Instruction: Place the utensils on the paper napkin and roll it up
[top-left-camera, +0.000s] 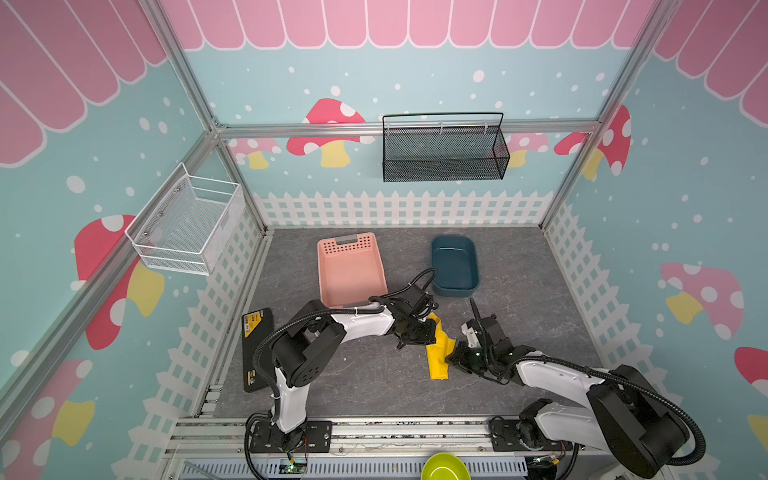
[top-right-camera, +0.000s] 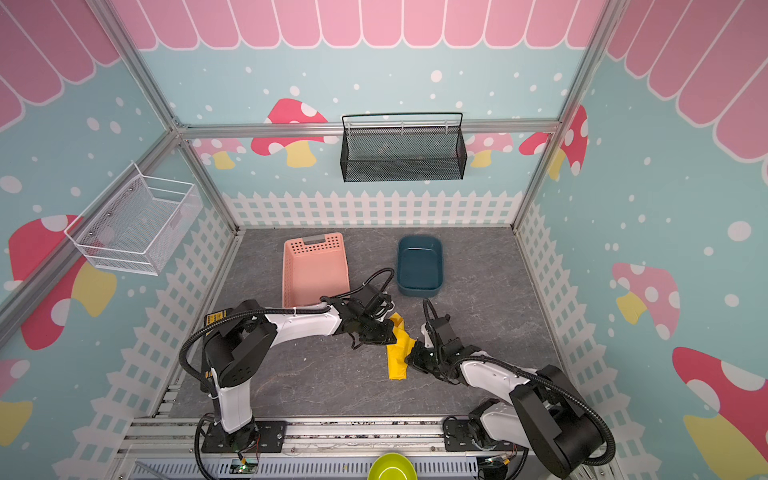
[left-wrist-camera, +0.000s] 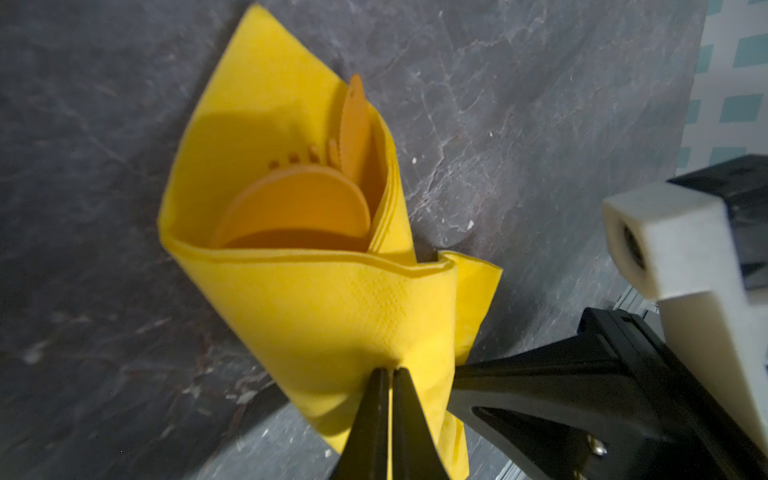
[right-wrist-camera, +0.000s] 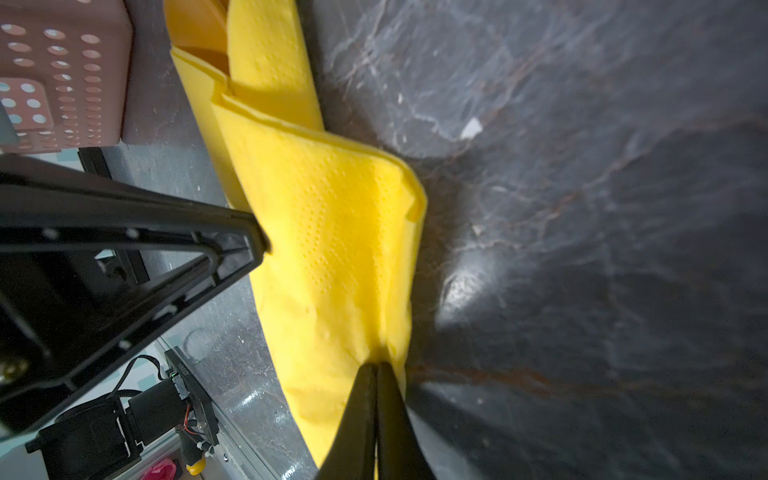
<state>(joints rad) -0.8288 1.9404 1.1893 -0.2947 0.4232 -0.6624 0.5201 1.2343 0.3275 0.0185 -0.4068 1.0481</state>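
Left gripper (left-wrist-camera: 390, 374): pinching napkin (left-wrist-camera: 332, 303). Right gripper (right-wrist-camera: 376, 368): pinching it too. Utensils (left-wrist-camera: 299, 203): inside. Step: rolling, loosely wrapped. Next, likely: tighten wrap, tuck loose flap.

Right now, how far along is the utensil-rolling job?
Done: the utensils sit inside the paper napkin, already wrapped around them. In hand: left gripper and right gripper each pinch the wrap, jaws shut. Left: the roll looks loose, open at one end, so tightening and finishing it likely remains.
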